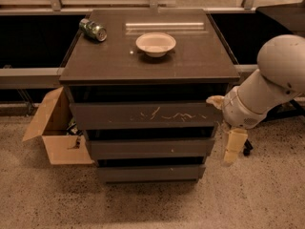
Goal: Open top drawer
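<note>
Task state: by the look of it, the opening has not begun. The top drawer [119, 116] sits with its front about in line with the two fronts below, and no inside of it shows.
Left to do: get a hold on the drawer's right end or upper lip, then pull it out towards the viewer.
Drawer place: just under the table [200, 66] top, at the centre of the view, with its whitish scratches right of the middle.
Claw place: the claw [219, 129] hangs at the drawer's right end, at 3 o'clock from the scratches.
Claw state: spread and holding nothing. One finger [215, 100] points to 9 o'clock at the drawer's top right corner, touching it or very nearly. The other points to 6 o'clock, clear of the fronts.
Drawer from claw: at 9 o'clock, just beside.
On the table: a bowl [156, 44] and a can [93, 29], neither in the way.
</note>
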You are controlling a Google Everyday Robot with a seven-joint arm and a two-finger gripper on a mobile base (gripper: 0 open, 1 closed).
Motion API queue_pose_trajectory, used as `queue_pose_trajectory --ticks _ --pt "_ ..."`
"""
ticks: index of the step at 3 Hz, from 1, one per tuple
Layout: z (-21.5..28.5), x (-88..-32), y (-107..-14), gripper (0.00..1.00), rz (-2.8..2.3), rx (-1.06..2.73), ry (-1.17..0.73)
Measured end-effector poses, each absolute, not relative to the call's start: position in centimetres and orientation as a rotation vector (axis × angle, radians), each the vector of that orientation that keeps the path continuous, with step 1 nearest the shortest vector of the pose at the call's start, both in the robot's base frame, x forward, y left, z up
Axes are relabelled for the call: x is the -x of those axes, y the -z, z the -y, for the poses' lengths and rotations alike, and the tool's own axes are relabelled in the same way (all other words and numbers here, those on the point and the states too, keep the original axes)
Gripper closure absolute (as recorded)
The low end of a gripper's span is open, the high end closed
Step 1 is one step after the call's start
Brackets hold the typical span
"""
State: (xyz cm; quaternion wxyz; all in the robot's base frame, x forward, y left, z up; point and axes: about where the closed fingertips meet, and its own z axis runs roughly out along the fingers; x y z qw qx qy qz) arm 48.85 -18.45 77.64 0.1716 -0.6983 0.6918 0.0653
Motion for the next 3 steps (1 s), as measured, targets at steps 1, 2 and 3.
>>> queue_pose_trajectory --ticks 1,2,3 --pt "18.3 -50.1 -73.9 0.00 -1.886 2.046 -0.211" --pt "17.9 -51.6 -71.2 0.00 -1.807 2.089 -0.201" --pt "17.6 -53.9 -69.3 0.00 -1.759 2.105 -0.167"
